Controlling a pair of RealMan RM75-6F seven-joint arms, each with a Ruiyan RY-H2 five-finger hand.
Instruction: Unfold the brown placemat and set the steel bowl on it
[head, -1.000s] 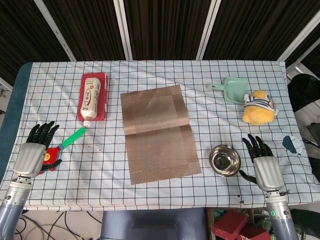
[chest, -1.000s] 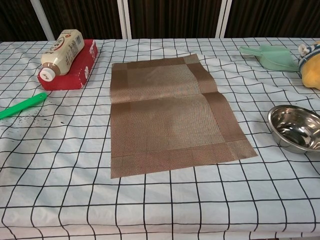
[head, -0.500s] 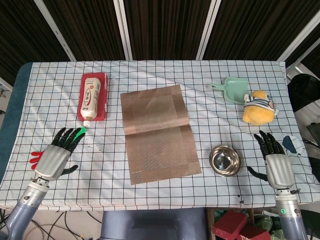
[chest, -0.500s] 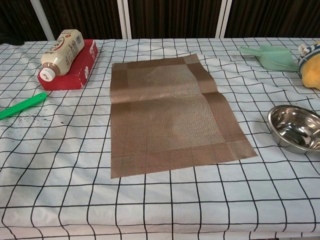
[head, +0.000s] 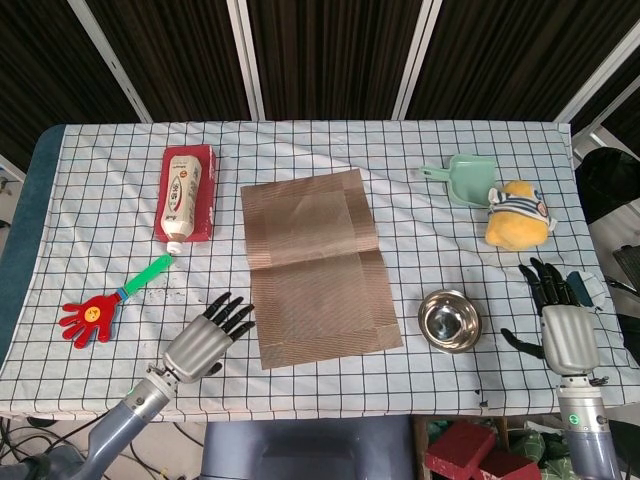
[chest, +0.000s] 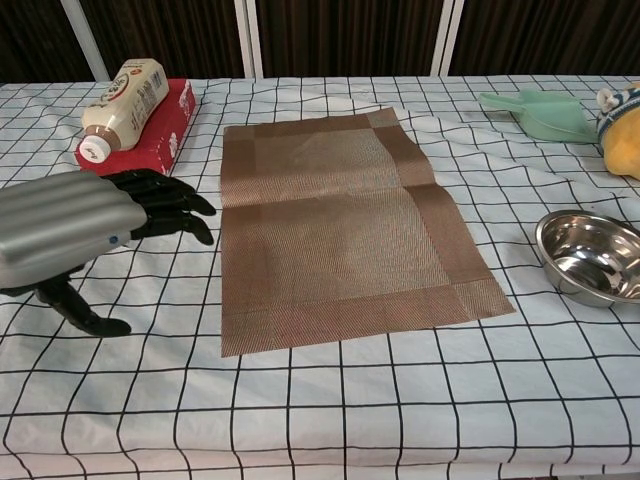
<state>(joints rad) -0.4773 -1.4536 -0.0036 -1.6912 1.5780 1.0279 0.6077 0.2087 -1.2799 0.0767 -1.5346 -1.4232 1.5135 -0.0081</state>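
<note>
The brown placemat (head: 313, 264) (chest: 340, 228) lies flat and spread out in the middle of the checked table, with a crease across it. To its right stands the steel bowl (head: 450, 320) (chest: 593, 257), upright and empty. My left hand (head: 208, 337) (chest: 92, 231) hovers just left of the mat's near left corner, fingers spread and pointing toward the mat, holding nothing. My right hand (head: 562, 322) is to the right of the bowl near the table's right edge, fingers apart, empty and clear of the bowl. The chest view does not show it.
A white bottle (head: 181, 198) lies on a red box (head: 202, 190) at the back left. A red and green hand-shaped clapper (head: 105, 306) lies at the front left. A green scoop (head: 461, 178) and a yellow plush toy (head: 517, 217) sit at the back right.
My left hand has swept right from the clapper to the mat's near left corner. My right hand has drifted right, away from the bowl. Mat and bowl have not moved.
</note>
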